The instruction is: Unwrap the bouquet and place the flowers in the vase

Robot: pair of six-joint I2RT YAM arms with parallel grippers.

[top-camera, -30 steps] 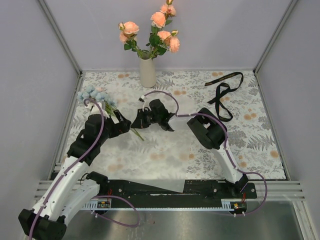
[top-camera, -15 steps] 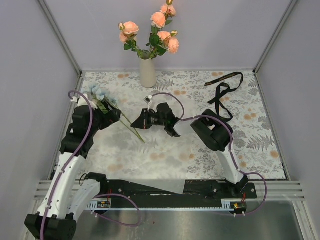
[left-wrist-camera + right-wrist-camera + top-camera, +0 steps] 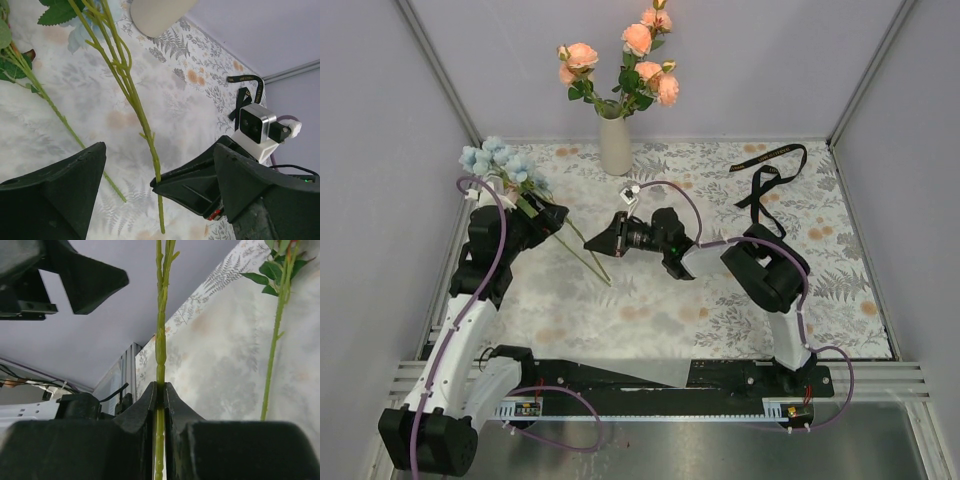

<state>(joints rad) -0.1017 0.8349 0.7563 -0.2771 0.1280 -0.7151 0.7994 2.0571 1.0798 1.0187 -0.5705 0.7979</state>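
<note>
Pale-blue flower [image 3: 500, 165] is held up slanting over the left of the table [image 3: 720, 300], its head toward the back left corner near the wall and its long green stem running down toward the middle. The right gripper [image 3: 159, 387] is pinched tight on that stem close to its lower end. The left gripper [image 3: 160, 146] stands with its fingers spread wide on either side of the same stem, higher up, touching nothing. Peach-pink roses [image 3: 638, 40] already stand in the vase [image 3: 615, 145] at the back, and a black ribbon [image 3: 770, 185] lies apart on the right. The main risk, as I judge it, comes from the grip: a thin stem held at one low point, with the heavy head far out and no second support, may twist or slip between the jaws, so the head sags or swings. A second stem [image 3: 272, 355] with leaves lies just beside it, and its leaves could snag and be dragged along. The vase is narrow, light-looking and crowded, so a misaimed stem tip or a swinging head could knock the roses askew or tip it over.
</note>
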